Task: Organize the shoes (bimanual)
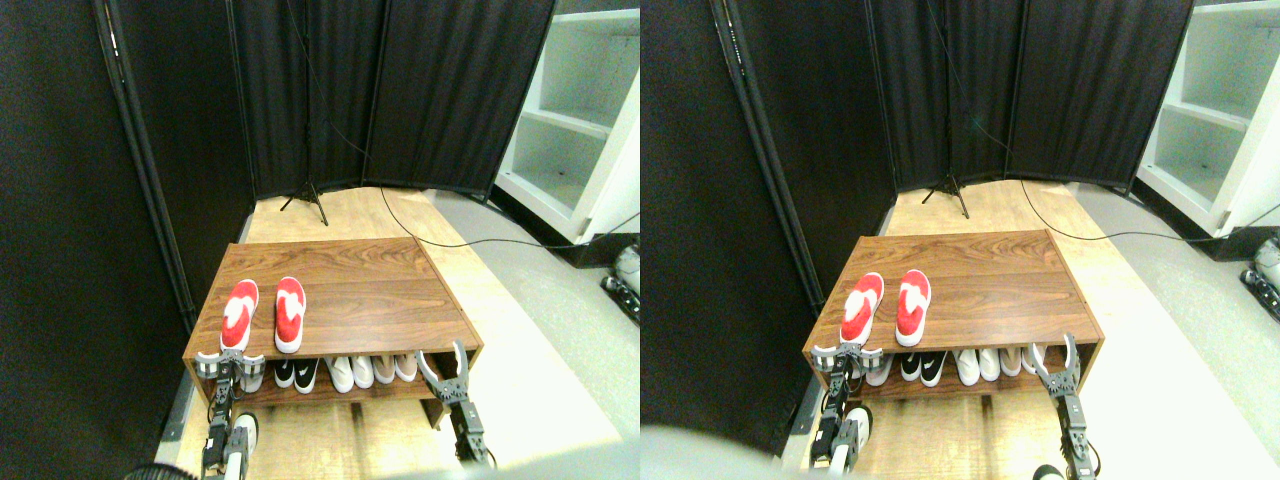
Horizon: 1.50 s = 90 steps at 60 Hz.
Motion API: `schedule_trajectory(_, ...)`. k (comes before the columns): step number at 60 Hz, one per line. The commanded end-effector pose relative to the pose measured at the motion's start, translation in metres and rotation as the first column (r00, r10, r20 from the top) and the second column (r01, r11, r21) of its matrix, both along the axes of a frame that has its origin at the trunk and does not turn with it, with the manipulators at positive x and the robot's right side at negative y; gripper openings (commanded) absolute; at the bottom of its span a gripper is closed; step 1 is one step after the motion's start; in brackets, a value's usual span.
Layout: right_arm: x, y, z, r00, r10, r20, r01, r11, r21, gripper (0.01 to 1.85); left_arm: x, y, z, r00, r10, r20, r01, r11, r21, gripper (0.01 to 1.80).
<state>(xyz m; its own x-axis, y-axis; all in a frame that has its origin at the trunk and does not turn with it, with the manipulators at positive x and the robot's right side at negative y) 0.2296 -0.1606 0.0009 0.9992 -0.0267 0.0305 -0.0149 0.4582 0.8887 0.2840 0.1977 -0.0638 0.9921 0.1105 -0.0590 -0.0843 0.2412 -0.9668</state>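
Two bright red shoes with white patches lie side by side, toes pointing away, on the left part of the wooden rack's top (370, 290). The left shoe (238, 315) is tilted slightly; the right shoe (290, 313) lies straight beside it without touching. My left gripper (230, 362) is open, its jaws spread wide just in front of the left shoe's heel at the rack's front edge. My right gripper (445, 362) is open in a V at the rack's front right corner, holding nothing and far from both shoes.
On the rack's lower shelf stands a row of black-and-white shoes (297, 372), white shoes (350, 372) and beige shoes (395, 367). Black screen panels (400, 90) close off the back and left. A white shelf unit (575, 120) stands at the right, and a cable (480, 243) crosses the floor.
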Motion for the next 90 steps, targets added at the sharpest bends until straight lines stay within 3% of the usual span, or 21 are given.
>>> schedule_trajectory(1, -0.003, -0.001, 0.010, 0.999, 0.008, 0.054, -0.008, 1.000, -0.005, 0.49, 0.001, -0.001, 0.005, 0.999, -0.016, 0.037, 0.016, 1.000, -0.011, 1.76)
schedule_trajectory(16, -0.007, -0.001, 0.009, 0.998, 0.012, 0.061, -0.012, 1.000, 0.008, 0.49, -0.013, 0.001, 0.011, 0.999, -0.007, 0.047, 0.007, 1.000, 0.008, 1.71)
schedule_trajectory(33, -0.009, -0.001, 0.008, 0.998, 0.001, 0.064, -0.002, 1.000, 0.016, 0.49, -0.050, 0.012, 0.034, 0.998, -0.025, 0.066, 0.020, 0.997, 0.071, 1.47)
schedule_trajectory(41, -0.008, -0.001, 0.007, 0.997, 0.004, 0.072, -0.005, 1.000, 0.023, 0.49, -0.062, 0.026, 0.044, 0.994, 0.054, 0.093, -0.071, 0.980, 0.188, 1.33)
schedule_trajectory(48, -0.007, -0.001, 0.007, 0.997, -0.004, 0.073, 0.002, 1.000, 0.026, 0.49, -0.066, 0.042, 0.051, 0.990, 0.053, 0.129, -0.084, 0.965, 0.250, 1.16)
schedule_trajectory(55, -0.006, -0.002, 0.007, 0.997, -0.007, 0.076, 0.005, 1.000, 0.027, 0.49, -0.066, 0.051, 0.059, 0.989, 0.068, 0.133, -0.100, 0.962, 0.255, 1.01)
schedule_trajectory(59, -0.005, -0.004, 0.007, 0.997, -0.017, 0.079, 0.015, 0.999, 0.032, 0.49, -0.063, 0.061, 0.066, 0.981, 0.095, 0.168, -0.139, 0.951, 0.276, 0.71)
schedule_trajectory(61, -0.005, -0.004, 0.007, 0.997, -0.018, 0.079, 0.016, 0.999, 0.033, 0.49, -0.062, 0.062, 0.066, 0.980, 0.099, 0.174, -0.146, 0.949, 0.279, 0.65)
schedule_trajectory(63, -0.004, -0.004, 0.007, 0.996, -0.019, 0.086, 0.016, 0.999, 0.033, 0.48, -0.057, 0.067, 0.067, 0.975, 0.115, 0.190, -0.166, 0.946, 0.279, 0.40)
schedule_trajectory(68, -0.003, -0.006, 0.007, 0.995, -0.012, 0.094, 0.010, 1.000, 0.025, 0.47, -0.047, 0.076, 0.069, 0.960, 0.155, 0.232, -0.218, 0.934, 0.282, 0.01)
schedule_trajectory(81, -0.001, -0.009, 0.008, 0.996, -0.010, 0.094, 0.010, 1.000, 0.006, 0.46, -0.020, 0.091, 0.066, 0.959, 0.142, 0.245, -0.220, 0.918, 0.329, 0.01)
schedule_trajectory(90, 0.003, -0.008, 0.008, 0.995, -0.006, 0.096, 0.005, 1.000, 0.009, 0.48, 0.006, 0.102, 0.060, 0.971, 0.109, 0.213, -0.188, 0.897, 0.399, 0.01)
